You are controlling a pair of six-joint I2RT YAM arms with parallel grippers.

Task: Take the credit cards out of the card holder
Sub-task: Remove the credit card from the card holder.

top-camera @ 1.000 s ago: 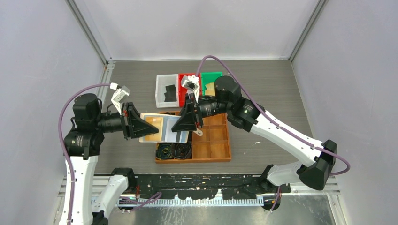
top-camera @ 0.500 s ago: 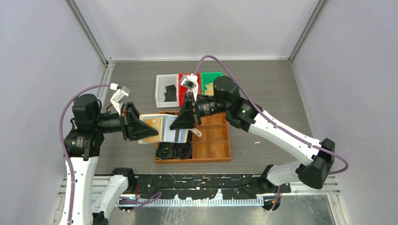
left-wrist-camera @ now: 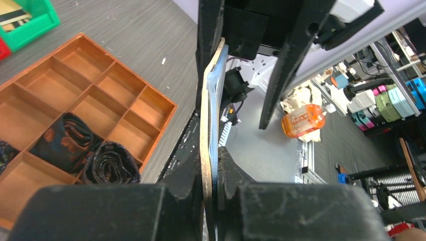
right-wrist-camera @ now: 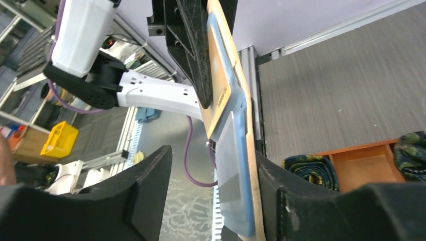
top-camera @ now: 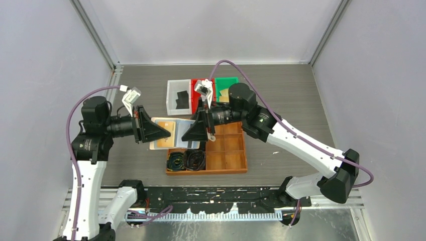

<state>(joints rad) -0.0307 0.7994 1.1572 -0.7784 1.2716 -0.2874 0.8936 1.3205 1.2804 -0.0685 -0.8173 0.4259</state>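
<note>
The tan card holder (top-camera: 173,143) hangs open above the table between both arms. My left gripper (top-camera: 151,130) is shut on its left end; in the left wrist view the holder (left-wrist-camera: 206,100) stands edge-on, pinched between my left gripper's (left-wrist-camera: 211,156) jaws. A gold credit card (top-camera: 165,133) sits in the left pocket, also seen as the gold card (right-wrist-camera: 221,70). A grey card (right-wrist-camera: 230,168) sits in the pale blue pocket. My right gripper (right-wrist-camera: 213,156) is open around the holder's (right-wrist-camera: 253,165) right end, which rests against one finger, the other standing apart.
Below the holder lies a wooden divided tray (top-camera: 226,150) with rolled neckties (top-camera: 186,159) in its left cells. Behind stand a white bin (top-camera: 173,90) holding black cards (top-camera: 181,100), a red bin (top-camera: 195,103) and a green bin (top-camera: 226,83).
My left arm has barely moved the holder. My right gripper stays at the holder's right end and its jaws have spread apart.
</note>
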